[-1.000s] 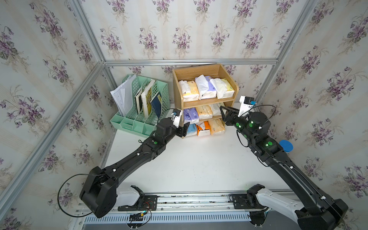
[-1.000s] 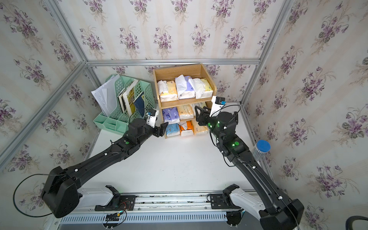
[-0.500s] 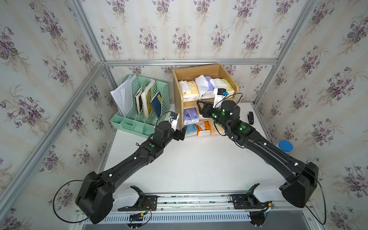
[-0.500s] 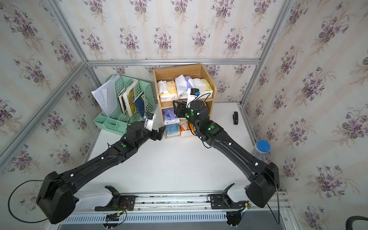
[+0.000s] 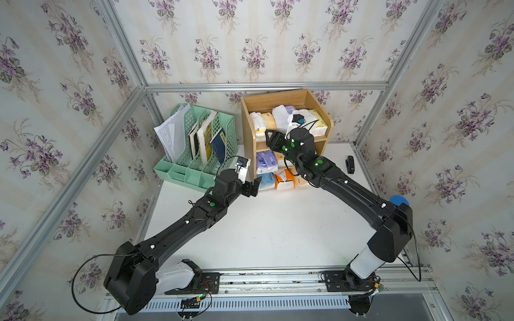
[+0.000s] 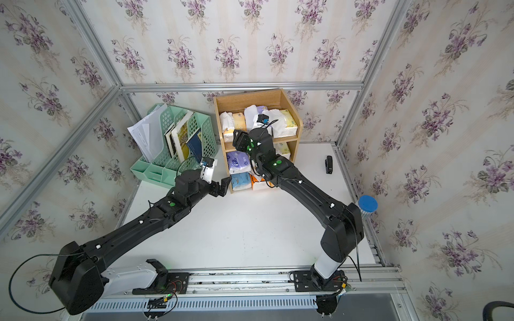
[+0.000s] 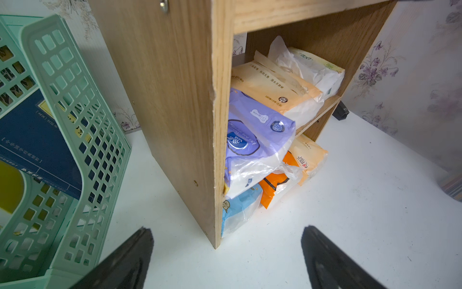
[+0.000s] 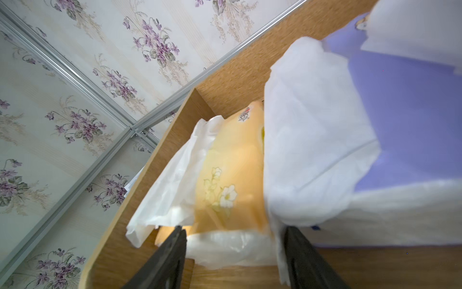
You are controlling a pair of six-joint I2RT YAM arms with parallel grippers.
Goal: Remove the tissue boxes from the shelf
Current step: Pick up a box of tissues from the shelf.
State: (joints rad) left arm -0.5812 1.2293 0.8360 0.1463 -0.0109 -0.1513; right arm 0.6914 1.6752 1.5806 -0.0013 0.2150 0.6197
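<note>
In both top views the shelf (image 5: 286, 100) (image 6: 250, 97) stands at the back of the table (image 5: 278, 228), just beside the green file rack (image 5: 194, 172). The tissue boxes (image 5: 268, 122) lie side by side on its tiers, long axes running front to back, short ends facing the open front. My right pincer (image 5: 269, 136) hangs at the top tier's front edge. My left pincer (image 5: 255, 185) sits low, near the shelf's left front corner.

From the left wrist, my left pincer (image 7: 227, 228) is spread wide over bare table, pinching nothing. Ahead, the purple pack (image 7: 255, 135) pokes its short end out of the middle tier. The light blue pack (image 7: 237, 207) and orange pack (image 7: 275, 185) lie end-on below it.

From the right wrist, my right pincer (image 8: 235, 229) is spread, a finger on either side of the yellow pack (image 8: 232, 175) at its near end — whether they touch it I cannot tell. The pack's length runs away from me toward the back panel, with the top-tier purple pack (image 8: 400, 112) alongside it.
</note>
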